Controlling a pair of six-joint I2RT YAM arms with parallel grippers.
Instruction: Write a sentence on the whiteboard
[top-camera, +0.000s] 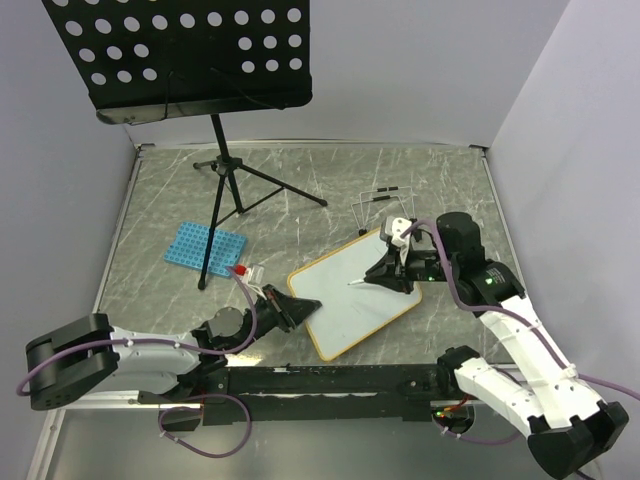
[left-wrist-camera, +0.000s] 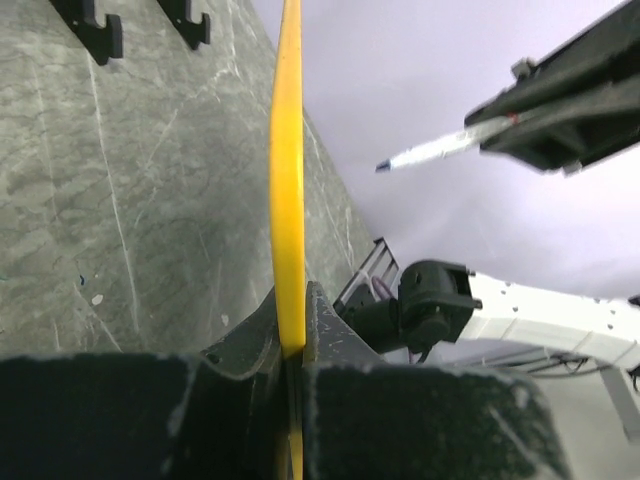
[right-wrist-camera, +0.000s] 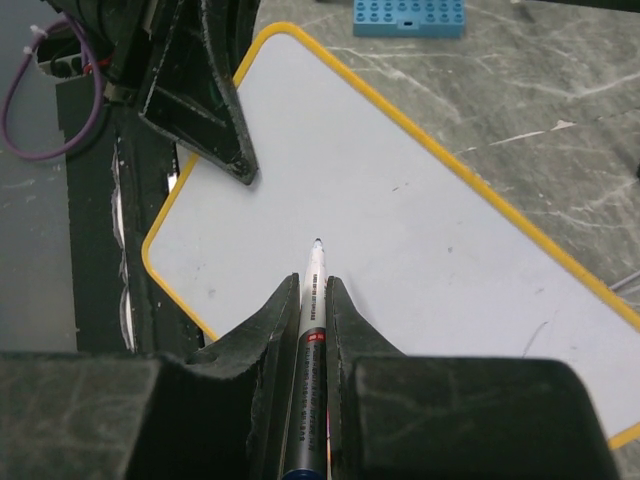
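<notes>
Firmly, left hand (top-camera: 312, 305) pinches whiteboard (top-camera: 350, 310) edge; right hand (top-camera: 385, 273) holds marker (top-camera: 361, 282) above.

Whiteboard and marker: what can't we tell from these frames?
Whiteboard face: left wrist view sees it edge-on.
Marker rear: right wrist view, buried inside the right gripper.
Tip contact with the board: top view too small, right wrist sights along the barrel.

Yellow-framed rectangular whiteboard (top-camera: 345, 315) on grey marbled tabletop (top-camera: 420, 180); blue perforated rack (top-camera: 190, 245) left of it, black music stand (top-camera: 200, 85) behind.
</notes>
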